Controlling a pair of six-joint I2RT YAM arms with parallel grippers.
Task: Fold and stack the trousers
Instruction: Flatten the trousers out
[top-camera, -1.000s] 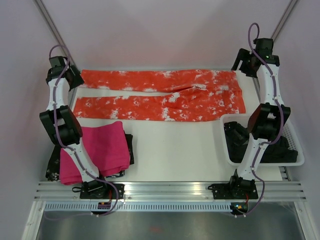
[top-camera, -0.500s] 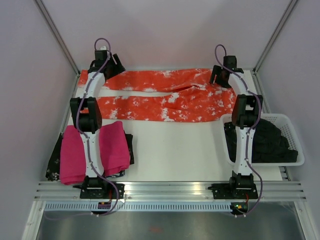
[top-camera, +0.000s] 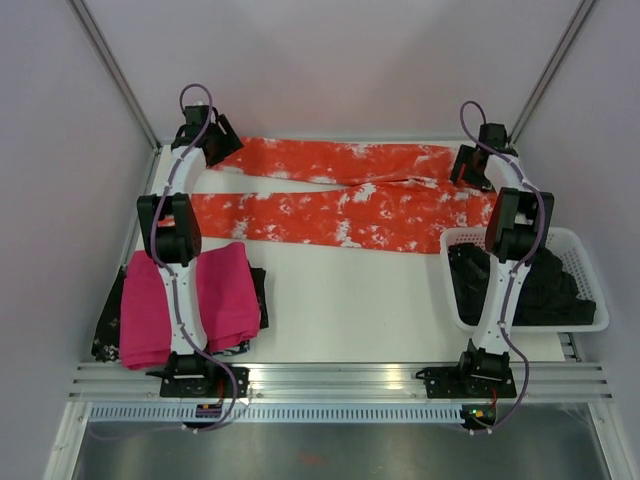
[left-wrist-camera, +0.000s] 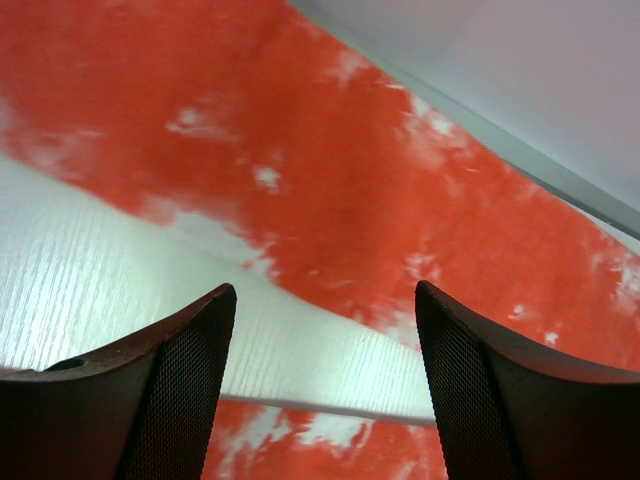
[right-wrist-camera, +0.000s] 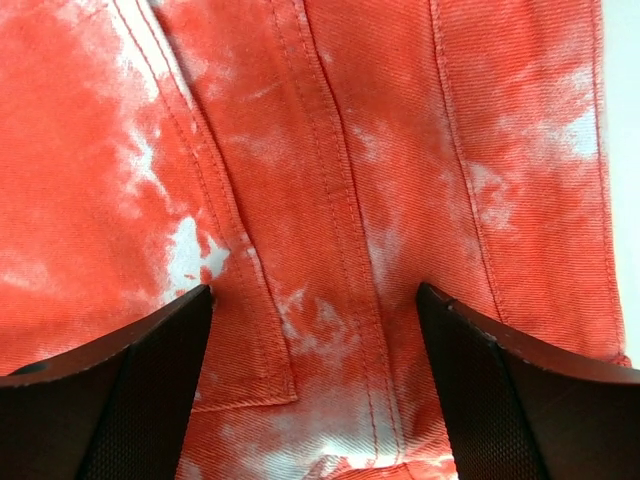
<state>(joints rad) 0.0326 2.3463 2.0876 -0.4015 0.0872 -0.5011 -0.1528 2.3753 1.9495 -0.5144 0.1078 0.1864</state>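
The left gripper (top-camera: 213, 141) is at the far left corner of the table (top-camera: 350, 310). Its jaws are wide apart and grip nothing. In the left wrist view the left gripper (left-wrist-camera: 322, 300) has two dark fingers (left-wrist-camera: 170, 390) with a fine mesh on the inner sides. Under the gap between the jaws is a white strip of table with thin ribbed lines. Just past the tips lies one leg of the trousers (left-wrist-camera: 330, 180), and a bit of the other leg shows low down between the jaws. I cannot tell if the tips touch the cloth.

The trousers (top-camera: 340, 195) are orange-red with white splotches. They lie flat and stretch from the left jaws to the right jaws, with a thin gap between the two long legs. Well back from the left jaws, near the arm's base, sits a folded pink cloth (top-camera: 220, 290) on top of a dark garment (top-camera: 105, 335).

The right gripper (top-camera: 470, 165) is over the wide top end of the trousers. In the right wrist view the right gripper (right-wrist-camera: 312, 290) is also wide open and grips nothing. Right under it the trousers (right-wrist-camera: 330, 150) look like thick woven cloth with stitched seams. Back from these jaws stands a white plastic basket (top-camera: 590, 325) with a black garment (top-camera: 560, 290) inside.
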